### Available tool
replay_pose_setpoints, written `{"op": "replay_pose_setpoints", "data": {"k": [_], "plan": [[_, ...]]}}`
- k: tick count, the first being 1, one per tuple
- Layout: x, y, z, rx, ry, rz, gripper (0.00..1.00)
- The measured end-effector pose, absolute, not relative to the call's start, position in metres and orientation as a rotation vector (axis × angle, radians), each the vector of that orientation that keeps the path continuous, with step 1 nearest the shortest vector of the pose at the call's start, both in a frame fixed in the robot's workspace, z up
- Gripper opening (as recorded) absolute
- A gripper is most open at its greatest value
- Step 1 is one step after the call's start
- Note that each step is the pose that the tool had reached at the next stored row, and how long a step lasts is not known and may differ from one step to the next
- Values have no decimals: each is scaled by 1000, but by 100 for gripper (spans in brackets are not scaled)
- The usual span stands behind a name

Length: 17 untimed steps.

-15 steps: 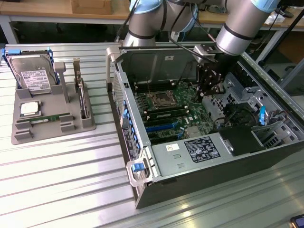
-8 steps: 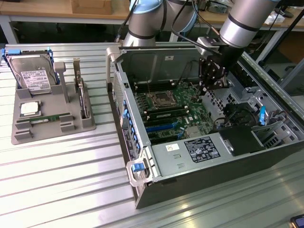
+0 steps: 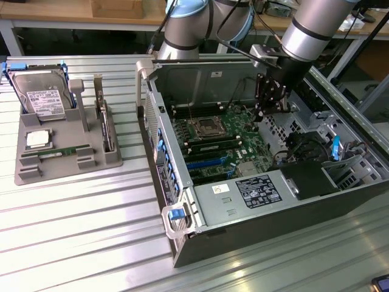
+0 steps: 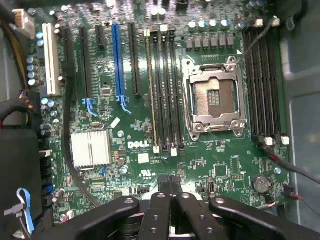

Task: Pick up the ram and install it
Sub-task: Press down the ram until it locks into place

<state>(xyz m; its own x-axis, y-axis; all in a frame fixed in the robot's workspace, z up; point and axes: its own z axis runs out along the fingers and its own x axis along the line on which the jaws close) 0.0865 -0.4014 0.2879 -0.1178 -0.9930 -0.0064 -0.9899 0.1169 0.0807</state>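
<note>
— What's the biggest thing under you?

— The open case [image 3: 267, 201], lying on its side on the slatted table [image 3: 79, 243]. Its motherboard [image 4: 150, 100] faces up, and I hang over the far end of it, toward the exterior view's right.

— And to the side?

— A grey tray [image 3: 64, 155] sits well apart from the case, toward the exterior view's left. A hard drive [image 3: 41, 96] stands in its back slot, a square silver processor [image 3: 37, 139] lies flat in front of that, and a card [image 3: 107, 125] stands upright along the tray's right side.

— What do you see on the board?

— The empty CPU socket [image 4: 214, 97] with its metal frame, black memory slots [image 4: 165, 90] on one side of it and more on the other, a blue expansion slot [image 4: 118, 60], a white one [image 4: 52, 60], and a silver heatsink [image 4: 91, 147].

— Where's the ram?

— The ram [image 3: 59, 151] lies flat in the tray's front groove, just in front of the processor. I can make out one green stick there; I am nowhere near it.

— Your claw?

— My claw [image 4: 169, 179] is closed, fingertips pressed together with nothing between them, hovering above the board's edge near the socket.
</note>
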Motion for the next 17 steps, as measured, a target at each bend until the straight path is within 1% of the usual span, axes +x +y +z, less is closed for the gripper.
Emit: {"op": "replay_pose_setpoints", "data": {"k": [8,17], "plan": [[86,-401,287,1652,-2624,-109,10],[86,-401,286,1290,-2828,-111,10]]}}
